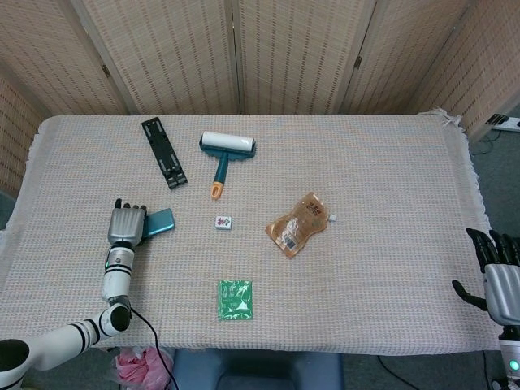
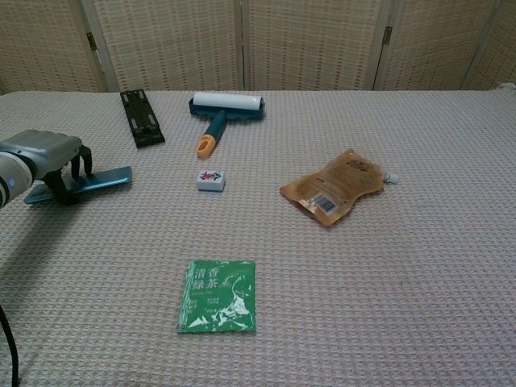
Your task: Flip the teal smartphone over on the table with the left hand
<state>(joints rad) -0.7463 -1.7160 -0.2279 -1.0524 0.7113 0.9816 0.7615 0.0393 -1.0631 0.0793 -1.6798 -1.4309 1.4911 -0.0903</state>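
The teal smartphone [image 1: 161, 220] lies at the left of the table, its left end hidden under my left hand [image 1: 127, 223]. In the chest view the teal smartphone [image 2: 101, 179] shows as a thin slanted slab, with one long edge tipped up off the cloth. My left hand [image 2: 40, 153] grips it, fingers curled over its far edge and thumb on the near side. My right hand [image 1: 497, 272] hangs beyond the table's right edge, fingers spread and holding nothing.
A mahjong tile [image 1: 224, 222] sits just right of the phone. Behind it lie a lint roller [image 1: 225, 154] and a black strip [image 1: 165, 152]. An orange pouch [image 1: 299, 224] lies mid-table and a green tea packet [image 1: 235, 299] near the front edge.
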